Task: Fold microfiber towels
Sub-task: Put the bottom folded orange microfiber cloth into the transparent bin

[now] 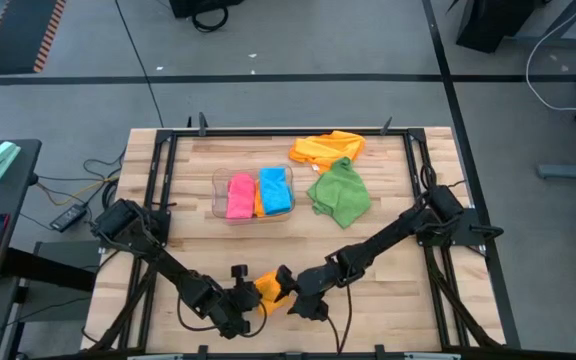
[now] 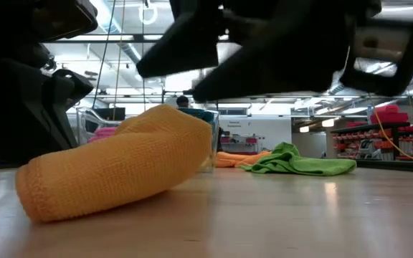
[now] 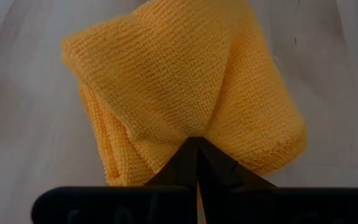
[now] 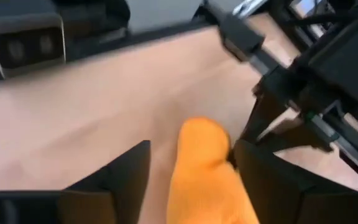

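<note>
Now, operator, your left gripper (image 3: 196, 163) sits at the near edge of the table (image 1: 388, 290), left of centre, with its jaws pinched tight on an edge of the folded yellow-orange towel (image 1: 269, 291); in the left wrist view the two dark tips meet in the cloth and the fabric puckers toward them. Your right gripper (image 4: 191, 171) faces it from the right at the same towel, jaws spread wide, both fingers in the air above and to the right of the folded bundle. From table height the towel lies as a thick rounded roll, its left end on the wood and its right end raised. Farther back, near the table's centre, the clear bin (image 1: 219, 197) holds a pink towel (image 1: 239, 196) on the left and a blue towel (image 1: 274, 190) on the right, with a sliver of orange showing between them. Just right of the bin a green towel (image 1: 340, 193) lies crumpled, and beyond it, toward the far edge, an orange towel (image 1: 327, 148) lies unfolded, touching the green one.
</note>
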Action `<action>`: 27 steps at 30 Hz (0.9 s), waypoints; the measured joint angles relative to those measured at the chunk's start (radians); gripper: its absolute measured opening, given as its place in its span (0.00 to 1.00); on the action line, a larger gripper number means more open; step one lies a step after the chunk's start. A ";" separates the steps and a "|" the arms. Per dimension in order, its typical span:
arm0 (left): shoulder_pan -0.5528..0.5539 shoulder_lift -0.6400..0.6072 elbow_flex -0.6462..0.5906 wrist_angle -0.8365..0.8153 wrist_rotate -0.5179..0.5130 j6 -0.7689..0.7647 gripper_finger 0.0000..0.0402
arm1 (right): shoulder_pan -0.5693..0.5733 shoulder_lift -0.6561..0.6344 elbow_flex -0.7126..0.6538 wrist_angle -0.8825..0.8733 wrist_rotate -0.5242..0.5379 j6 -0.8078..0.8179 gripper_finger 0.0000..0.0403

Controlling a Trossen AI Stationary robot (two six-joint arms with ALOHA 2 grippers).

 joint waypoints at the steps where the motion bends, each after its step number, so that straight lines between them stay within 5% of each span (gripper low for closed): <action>1: 0.000 0.000 0.000 -0.002 -0.001 0.000 0.03 | 0.000 0.006 0.000 -0.005 0.013 -0.030 0.66; 8: 0.006 0.000 0.000 -0.019 -0.002 0.003 0.06 | 0.002 0.049 0.000 -0.019 0.108 -0.351 0.79; 12: 0.006 0.000 0.000 -0.025 -0.006 0.003 0.04 | -0.003 0.049 0.000 -0.008 0.171 -0.475 0.79; 27: 0.008 0.000 -0.001 -0.030 -0.026 0.000 0.06 | -0.091 0.079 0.000 0.019 0.137 -0.754 0.73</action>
